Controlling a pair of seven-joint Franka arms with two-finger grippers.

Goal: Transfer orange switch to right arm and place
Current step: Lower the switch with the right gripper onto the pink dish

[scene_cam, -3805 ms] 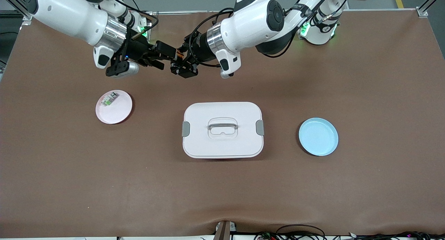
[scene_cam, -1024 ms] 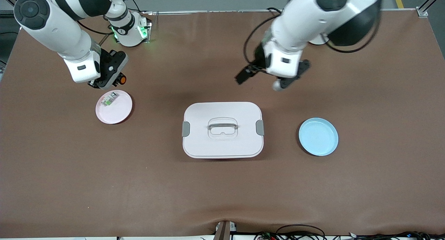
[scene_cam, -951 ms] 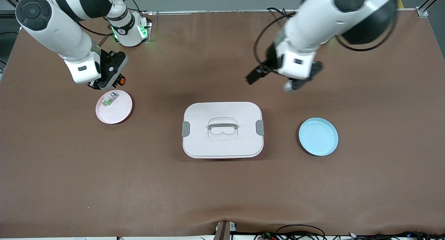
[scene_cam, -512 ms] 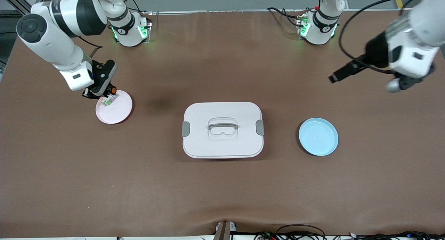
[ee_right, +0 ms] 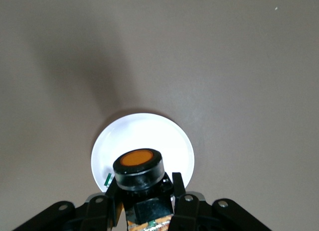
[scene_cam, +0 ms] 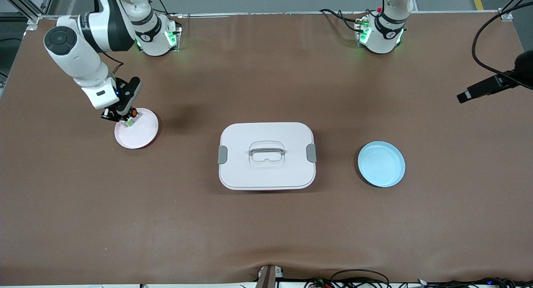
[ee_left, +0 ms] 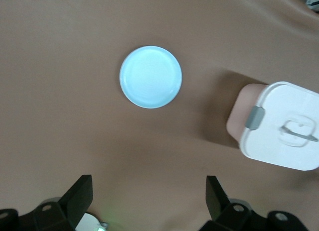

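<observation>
My right gripper (scene_cam: 124, 113) is shut on the orange switch (scene_cam: 133, 112), a black cylinder with a round orange face. It hangs well above the pink plate (scene_cam: 139, 133), at the rim nearest the right arm's base. In the right wrist view the orange switch (ee_right: 138, 166) sits between the fingers (ee_right: 110, 193), with the plate (ee_right: 167, 136) well below. My left gripper (ee_left: 149, 201) is open and empty, high over the table at the left arm's end; the front view barely shows that arm.
A small white-and-green part (scene_cam: 130, 122) lies on the pink plate below the switch. A white lidded box (scene_cam: 266, 155) with a handle stands mid-table. A blue plate (scene_cam: 381, 164) lies toward the left arm's end of the table.
The right gripper has come down with the switch toward the pink plate's rim. The left arm has swung away toward its end of the table, nearly out of the front view.
</observation>
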